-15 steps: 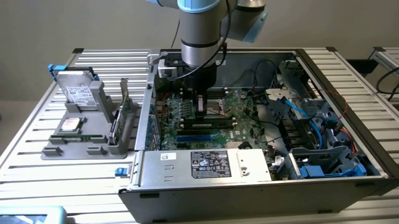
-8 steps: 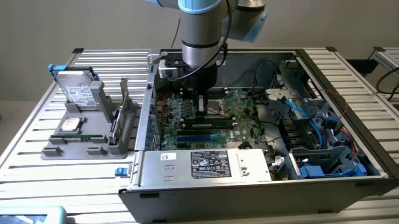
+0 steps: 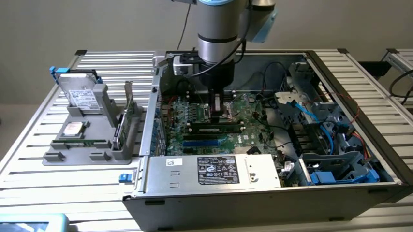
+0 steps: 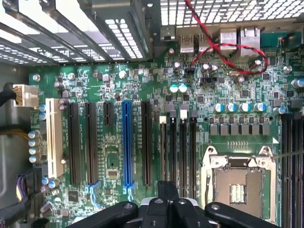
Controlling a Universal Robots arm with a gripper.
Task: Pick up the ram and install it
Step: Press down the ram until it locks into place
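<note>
The ram (image 3: 81, 143) is a long, thin green stick lying flat along the front of a grey holder (image 3: 90, 155) on the table at the exterior view's left, outside the computer case. My gripper (image 3: 218, 112) is far from it. It hangs inside the open case, just above the motherboard (image 3: 193, 121). Its fingers are shut and I see nothing between them. In the wrist view the gripper (image 4: 167, 191) sits over a group of narrow black slots (image 4: 178, 147) beside the CPU socket (image 4: 237, 185). I cannot tell whether a stick sits in the dark slot (image 3: 216, 129) just below the gripper.
The holder also carries a hard drive (image 3: 81, 94), a small square chip (image 3: 74, 128) and an upright green card (image 3: 129, 116). Inside the case there are loose cables (image 3: 316, 116), blue drive bays (image 3: 335, 171) and the power supply box (image 3: 213, 170) along the near wall. A red wire (image 4: 223, 52) crosses the board.
</note>
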